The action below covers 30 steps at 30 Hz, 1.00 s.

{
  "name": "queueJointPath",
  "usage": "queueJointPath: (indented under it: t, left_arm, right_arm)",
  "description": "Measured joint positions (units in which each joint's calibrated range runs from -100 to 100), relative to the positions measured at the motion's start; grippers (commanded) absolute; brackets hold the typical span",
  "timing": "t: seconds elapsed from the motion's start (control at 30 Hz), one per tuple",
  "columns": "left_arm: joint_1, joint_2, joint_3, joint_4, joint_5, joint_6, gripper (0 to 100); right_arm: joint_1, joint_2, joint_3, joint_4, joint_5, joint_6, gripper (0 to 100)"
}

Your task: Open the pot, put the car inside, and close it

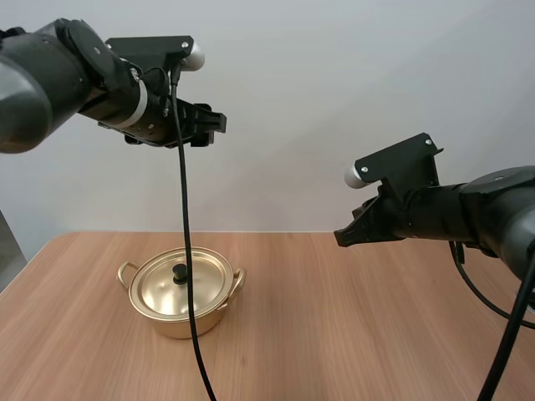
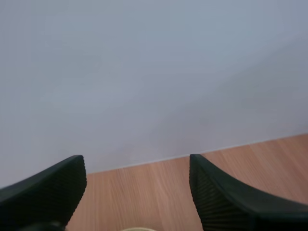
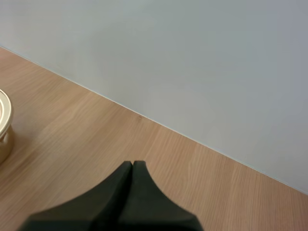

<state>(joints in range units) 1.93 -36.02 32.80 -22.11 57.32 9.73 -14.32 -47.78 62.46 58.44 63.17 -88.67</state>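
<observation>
A gold pot (image 1: 181,292) with two side handles stands on the wooden table, left of centre, its lid on and a black knob (image 1: 179,272) on top. My left gripper (image 1: 219,124) hangs high above the pot, open, with nothing between its fingers (image 2: 219,197). My right gripper (image 1: 341,238) is raised over the table's right half, shut on nothing, its fingers together as one wedge (image 3: 132,168). The pot's rim (image 3: 4,120) sits at the edge of the right wrist view.
The wooden table (image 1: 351,334) runs up to a plain pale wall (image 1: 292,100). Its left edge (image 1: 21,271) lies near the pot. Bare wood stretches to the right of the pot and in front of it.
</observation>
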Motion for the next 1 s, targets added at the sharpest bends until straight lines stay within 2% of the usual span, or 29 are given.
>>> queueJointPath:
  t: [0.5, 0.6, 0.77, 1.0]
  left_arm:
    - [0.00, -28.49, 23.14, 3.49, -38.09, 0.00, 100]
    - [0.00, -33.32, 26.65, 3.49, -39.68, 0.00, 100]
    - [0.00, -41.01, 32.82, 5.56, -35.54, -1.65, 100]
    - [0.00, -51.25, 44.59, 17.24, -40.26, -11.71, 100]
  right_arm:
    - [0.00, 0.00, 0.00, -0.10, 0.00, 0.00, 0]
    - [0.00, 0.00, 0.00, -0.10, 0.00, 0.00, 0]
    - [0.00, 0.00, 0.00, -0.10, 0.00, 0.00, 0]
    - [0.00, 0.00, 0.00, -0.10, 0.00, 0.00, 0]
